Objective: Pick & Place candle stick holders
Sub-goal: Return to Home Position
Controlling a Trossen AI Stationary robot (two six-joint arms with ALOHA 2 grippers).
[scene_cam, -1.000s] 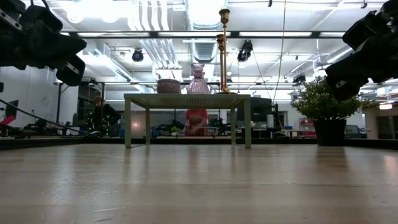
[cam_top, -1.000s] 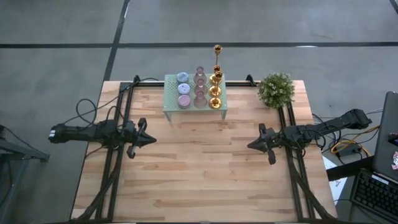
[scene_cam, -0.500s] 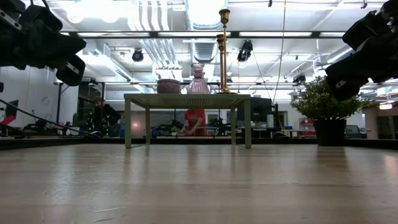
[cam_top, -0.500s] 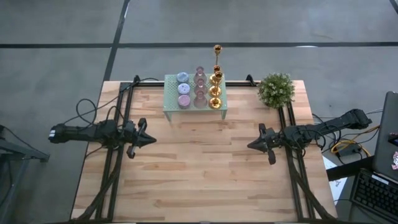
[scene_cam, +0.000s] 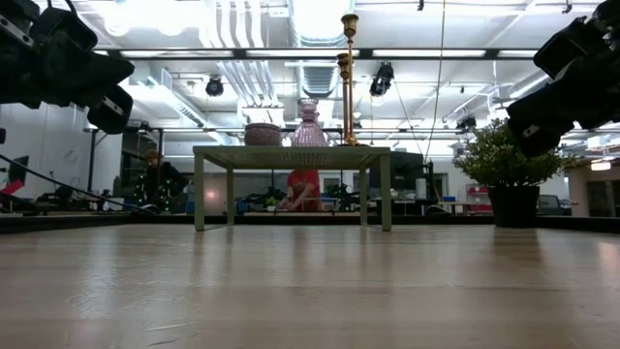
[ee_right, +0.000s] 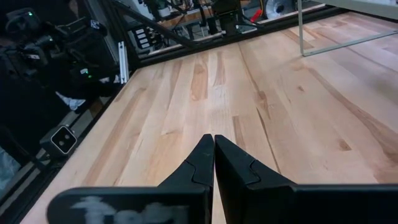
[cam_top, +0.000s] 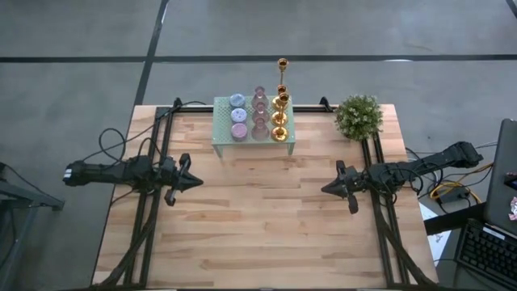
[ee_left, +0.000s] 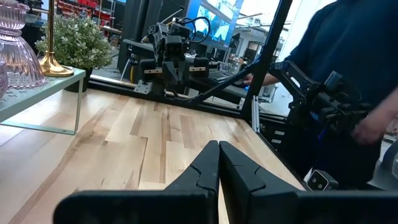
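Over the pale wooden bench [cam_top: 258, 234], the left gripper [cam_top: 198, 182] by the left edge and the right gripper [cam_top: 324, 190] by the right are both pinched closed, empty. At the far edge, slender gold candlesticks [cam_top: 279, 117] and squat pastel holders [cam_top: 239, 115] stand on a pale green mesh rack [cam_top: 220, 123].

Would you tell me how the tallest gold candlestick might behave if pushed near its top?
It would probably tip: the tallest candlestick is very slender and rises far above the rack. Its shiny surface may be slippery to grip.
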